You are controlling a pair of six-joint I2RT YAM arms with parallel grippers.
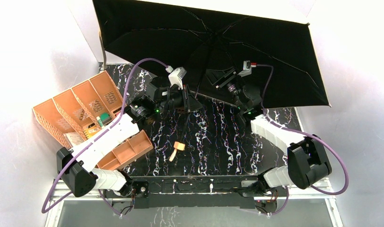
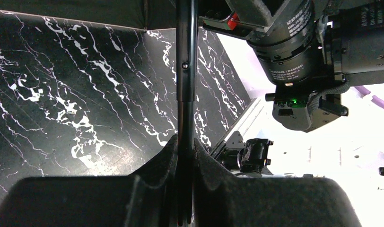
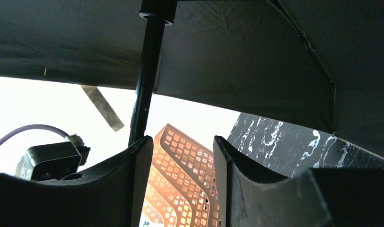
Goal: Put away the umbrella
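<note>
An open umbrella (image 1: 213, 42) sits at the far side of the tabletop (image 1: 218, 137), black underside showing. The left pincer (image 2: 185, 151) is clamped on its shaft (image 2: 186, 56). The right pincer (image 3: 180, 156) stands partly open beside the shaft, holding nothing.

You see the umbrella (image 1: 275, 56) black on its inner canopy, the worktop (image 1: 218, 137) black with white marble veining, and the desk organizer (image 1: 93, 92) orange with lattice-perforated walls.

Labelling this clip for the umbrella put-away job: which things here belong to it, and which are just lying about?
Job: umbrella, open; left claw, shut on its shaft; right claw, open near the shaft.
Lying about: orange organizer at the table's left.
</note>
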